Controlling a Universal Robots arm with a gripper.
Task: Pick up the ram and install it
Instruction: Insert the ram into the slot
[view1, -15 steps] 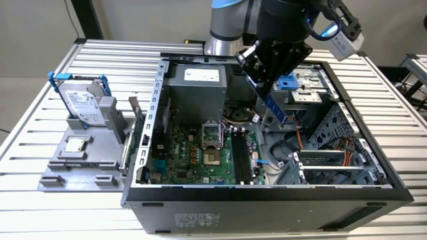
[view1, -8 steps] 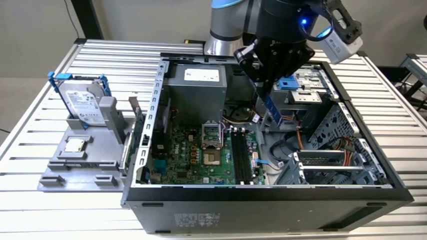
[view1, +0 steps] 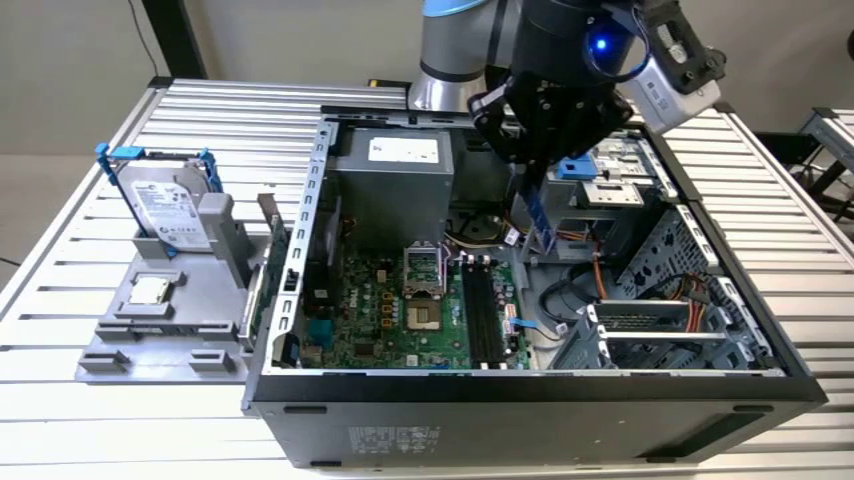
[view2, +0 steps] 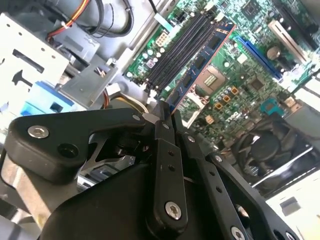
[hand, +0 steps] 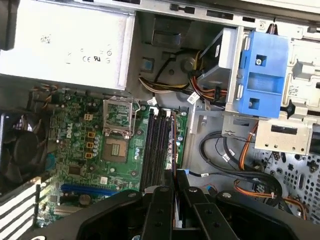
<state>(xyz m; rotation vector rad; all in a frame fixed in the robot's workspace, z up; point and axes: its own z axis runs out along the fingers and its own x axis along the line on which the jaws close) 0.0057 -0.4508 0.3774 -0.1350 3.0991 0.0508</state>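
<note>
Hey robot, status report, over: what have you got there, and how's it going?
Gripper shut on the ram. It hangs above the black memory slots, not seated. Nothing between them.

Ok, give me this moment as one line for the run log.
gripper: shut on ram | ram: held over memory slots, not seated | hard drive: on grey stand outside case

We see a table (view1: 200, 110) of ribbed aluminium slats. Directly on it lies an open desktop computer case (view1: 534, 415), on its side with the interior facing up. Just beside the case, toward the exterior view's left, a grey plastic holder (view1: 154, 350) rests on the slats.
</note>
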